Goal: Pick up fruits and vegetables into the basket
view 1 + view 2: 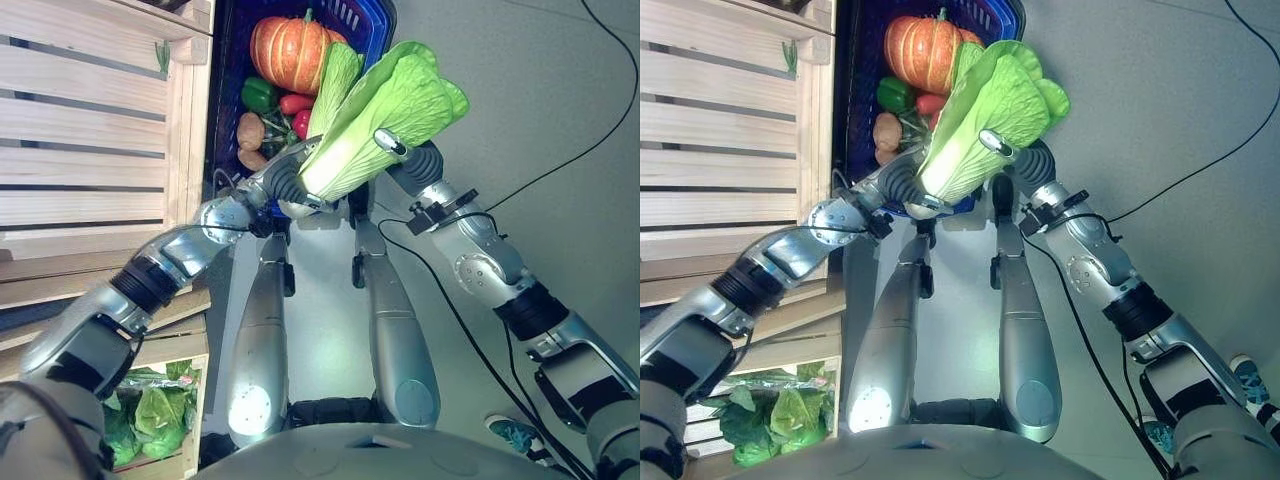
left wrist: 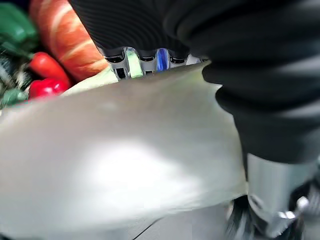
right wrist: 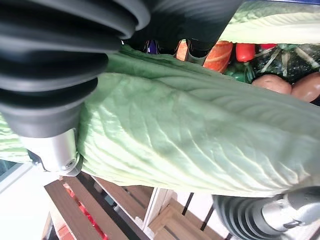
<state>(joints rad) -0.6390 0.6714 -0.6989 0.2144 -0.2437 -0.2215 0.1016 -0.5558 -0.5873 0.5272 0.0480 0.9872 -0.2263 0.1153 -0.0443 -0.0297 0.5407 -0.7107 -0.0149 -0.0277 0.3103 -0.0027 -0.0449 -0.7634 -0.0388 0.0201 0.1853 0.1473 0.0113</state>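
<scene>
Holding cabbage (image 1: pixel 385 115) over basket (image 1: pixel 228 60), seemingly.

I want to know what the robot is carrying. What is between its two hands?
A big green cabbage sits between the left hand and the right hand, seen in the left eye view. Its leafy end reaches over the blue basket.

Lighting is bright and even across both eye views, with a cool tint on the grey floor (image 1: pixel 520 120). Straight lines bow towards the picture edges, notably along the wooden crate (image 1: pixel 90 130). In the left wrist view the cabbage (image 2: pixel 120 155) is badly out of focus, with a washed-out white glare patch. The right wrist view renders leaf veins crisply.
</scene>
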